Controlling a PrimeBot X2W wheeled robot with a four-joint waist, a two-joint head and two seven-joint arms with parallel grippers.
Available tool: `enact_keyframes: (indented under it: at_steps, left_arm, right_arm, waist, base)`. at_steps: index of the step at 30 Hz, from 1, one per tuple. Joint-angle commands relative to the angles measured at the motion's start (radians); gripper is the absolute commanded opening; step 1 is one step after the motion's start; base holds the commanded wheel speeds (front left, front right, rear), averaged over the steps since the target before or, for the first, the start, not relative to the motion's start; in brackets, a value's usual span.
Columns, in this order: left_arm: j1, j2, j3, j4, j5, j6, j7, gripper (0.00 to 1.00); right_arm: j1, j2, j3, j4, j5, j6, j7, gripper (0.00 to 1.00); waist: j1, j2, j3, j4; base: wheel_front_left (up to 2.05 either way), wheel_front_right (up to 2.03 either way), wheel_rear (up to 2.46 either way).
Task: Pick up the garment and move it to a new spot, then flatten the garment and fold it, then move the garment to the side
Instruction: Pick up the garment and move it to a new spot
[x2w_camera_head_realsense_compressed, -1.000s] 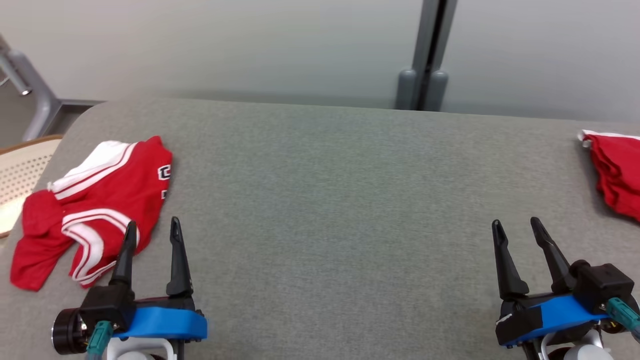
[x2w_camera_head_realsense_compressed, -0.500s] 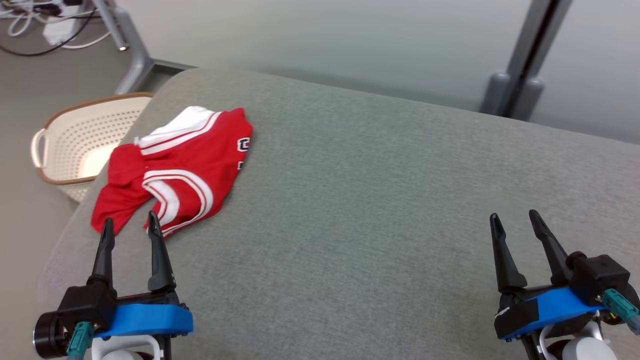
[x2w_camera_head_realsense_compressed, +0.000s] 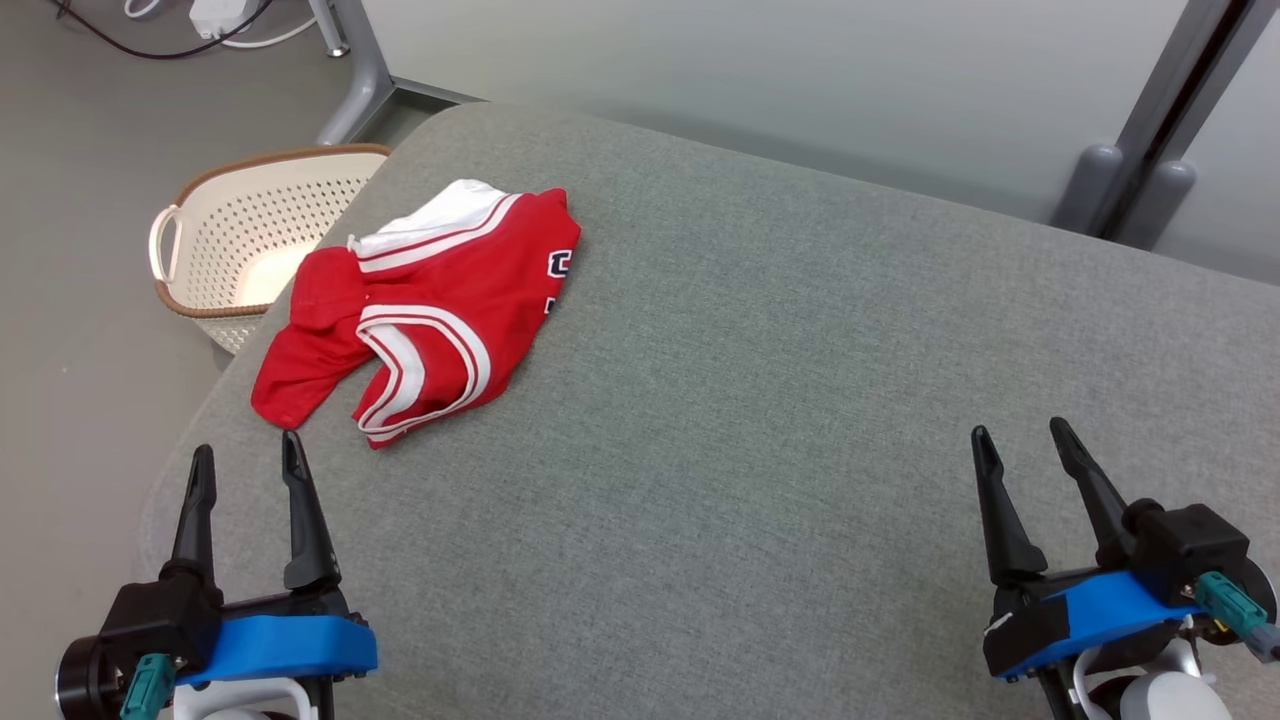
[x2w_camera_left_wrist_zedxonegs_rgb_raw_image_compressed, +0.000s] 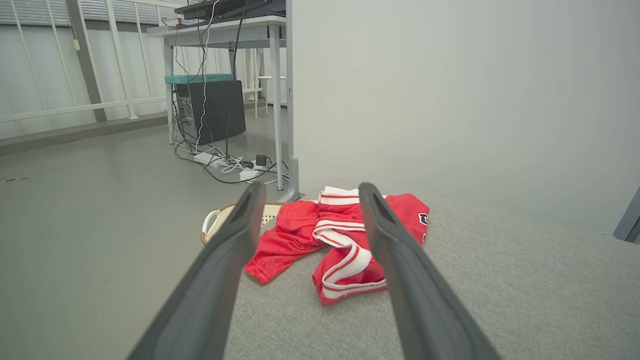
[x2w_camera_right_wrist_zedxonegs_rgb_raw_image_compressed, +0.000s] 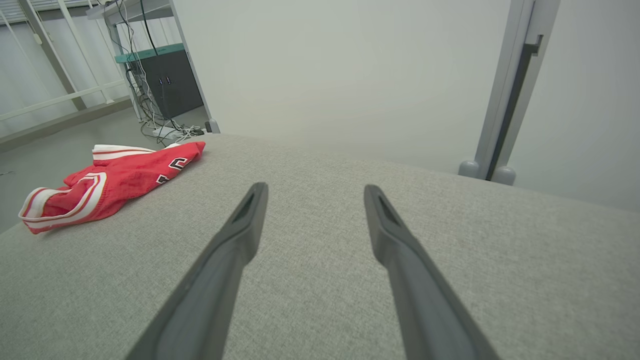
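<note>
- Lying crumpled near the far left corner of the grey padded table (x2w_camera_head_realsense_compressed: 760, 400), the red garment (x2w_camera_head_realsense_compressed: 430, 310) shows white-and-red striped trim and a dark-and-white patch at its right edge.
- The garment rests wholly on the fabric top, close to the table's left edge, with one plain red flap reaching toward the near left.
- The left gripper (x2w_camera_head_realsense_compressed: 247, 445) hovers over the near left corner, its two dark fingers spread apart with nothing between them. The tips are just short of the garment's nearest flap and do not touch it.
- In the left wrist view, those parted fingers frame the garment (x2w_camera_left_wrist_zedxonegs_rgb_raw_image_compressed: 345, 235), which lies ahead on the table.
- The right gripper (x2w_camera_head_realsense_compressed: 1019, 428) hangs over the near right of the table, likewise released and empty, well apart from the garment.
- In the right wrist view, the garment (x2w_camera_right_wrist_zedxonegs_rgb_raw_image_compressed: 115, 182) lies far off to the left of the open fingers, with bare grey fabric beneath them.
- A cream perforated basket (x2w_camera_head_realsense_compressed: 270, 158) with a brown rim stands on the floor just beside the table's left edge, near the garment.
- A pale partition wall (x2w_camera_head_realsense_compressed: 750, 70) runs behind the table, with a grey post (x2w_camera_head_realsense_compressed: 1150, 140) at the far right.
- Cables (x2w_camera_left_wrist_zedxonegs_rgb_raw_image_compressed: 225, 165) trail on the floor under a desk (x2w_camera_left_wrist_zedxonegs_rgb_raw_image_compressed: 220, 25), beside a dark computer tower (x2w_camera_left_wrist_zedxonegs_rgb_raw_image_compressed: 210, 110).
</note>
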Motion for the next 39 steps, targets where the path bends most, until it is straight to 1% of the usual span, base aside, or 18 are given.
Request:
enact_keyframes:
  at_steps: [1, 6, 12, 15, 17, 23, 28, 33, 35, 39]
  left_arm:
    - [0.001, -0.002, 0.003, -0.005, -0.004, 0.009, -0.003, 1.00]
    - [-0.043, 0.001, 0.016, 0.007, -0.008, 0.001, -0.003, 1.00]
    - [-0.168, 0.043, 0.053, 0.058, -0.023, -0.017, -0.003, 1.00]
    - [-0.246, 0.079, 0.083, 0.104, -0.039, -0.023, -0.003, 1.00]
    - [-0.298, 0.109, 0.117, 0.118, -0.053, -0.017, -0.003, 1.00]
    - [-0.419, 0.198, 0.161, 0.194, -0.085, -0.038, 0.021, 1.00]
    - [-0.513, 0.252, 0.157, 0.280, -0.098, -0.055, 0.086, 1.00]
    - [-0.592, 0.295, 0.140, 0.425, -0.105, -0.078, 0.146, 1.00]
    - [-0.609, 0.299, 0.137, 0.452, -0.113, -0.083, 0.153, 1.00]
    - [-0.654, 0.305, 0.104, 0.573, -0.128, -0.105, 0.213, 1.00]
  right_arm:
    - [-0.016, -0.001, 0.005, -0.005, -0.007, 0.000, 0.001, 1.00]
    - [-0.023, -0.001, 0.000, -0.012, -0.016, 0.000, 0.006, 1.00]
    - [-0.038, -0.001, -0.011, -0.048, -0.043, 0.000, 0.022, 1.00]
    - [-0.055, -0.010, -0.014, -0.067, -0.053, 0.000, 0.032, 1.00]
    - [-0.072, -0.014, -0.012, -0.083, -0.059, 0.000, 0.037, 1.00]
    - [-0.104, -0.041, -0.039, -0.139, -0.070, 0.000, 0.055, 1.00]
    - [-0.115, -0.051, -0.067, -0.192, -0.080, 0.000, 0.067, 1.00]
    - [-0.126, -0.067, -0.077, -0.236, -0.083, 0.000, 0.078, 1.00]
    - [-0.127, -0.068, -0.079, -0.243, -0.084, 0.000, 0.080, 1.00]
    - [-0.133, -0.072, -0.088, -0.260, -0.083, 0.000, 0.085, 1.00]
  waist:
    - [0.0000, 0.0000, 0.003, -0.005]
    - [0.0000, 0.0000, 0.018, -0.027]
    - [0.0000, 0.0000, 0.066, -0.064]
    - [0.0000, 0.0000, 0.101, -0.095]
    - [0.0000, 0.0000, 0.130, -0.124]
    - [0.0000, 0.0000, 0.228, -0.194]
    - [0.0000, 0.0000, 0.305, -0.235]
    - [0.0000, 0.0000, 0.364, -0.267]
    - [0.0000, 0.0000, 0.373, -0.273]
    - [0.0000, 0.0000, 0.396, -0.287]
  base:
    - [0.00, 0.00, 0.00]
    - [0.00, 0.00, 0.00]
    - [0.00, 0.00, 0.00]
    - [0.00, 0.00, 0.00]
    - [0.00, 0.00, 0.00]
    - [0.00, 0.00, 0.00]
    - [0.00, 0.00, 0.00]
    - [0.00, 0.00, 0.00]
    - [0.00, 0.00, 0.00]
    - [0.00, 0.00, 0.00]
